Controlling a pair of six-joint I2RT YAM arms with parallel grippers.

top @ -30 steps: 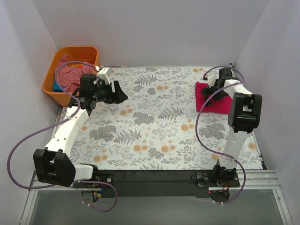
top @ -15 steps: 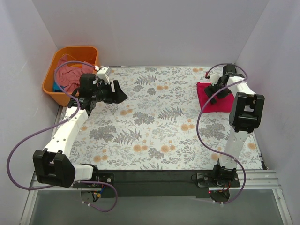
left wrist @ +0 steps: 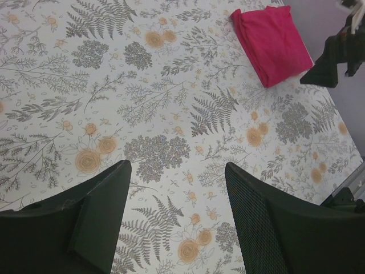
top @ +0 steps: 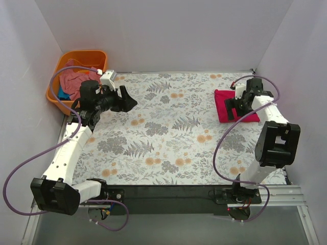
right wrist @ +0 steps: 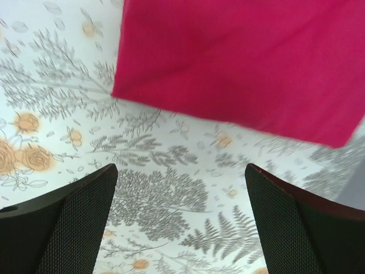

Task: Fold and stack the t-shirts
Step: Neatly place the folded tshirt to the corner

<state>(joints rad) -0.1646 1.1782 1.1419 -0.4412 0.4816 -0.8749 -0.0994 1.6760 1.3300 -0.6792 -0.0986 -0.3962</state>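
Note:
A folded crimson-pink t-shirt (top: 225, 104) lies flat at the table's right side; it also shows in the left wrist view (left wrist: 272, 43) and the right wrist view (right wrist: 239, 63). My right gripper (top: 234, 106) hangs open and empty just above that shirt, its fingertips (right wrist: 74, 211) clear of the cloth. A salmon-pink t-shirt (top: 73, 81) lies crumpled in the orange tub (top: 61, 104), with a bit of teal-blue t-shirt (top: 62, 94) under it. My left gripper (top: 129, 103) is open and empty above the table's left side, beside the tub.
The floral table cloth (top: 168, 132) covers the whole table. White walls close in the back and both sides. The orange tub stands at the far left corner. Purple cables loop from both arms.
My right arm has risen and moved right and toward the front a little, off the crimson shirt's middle, leaving it lying flat. My left arm has risen and pulled slightly toward the tub.

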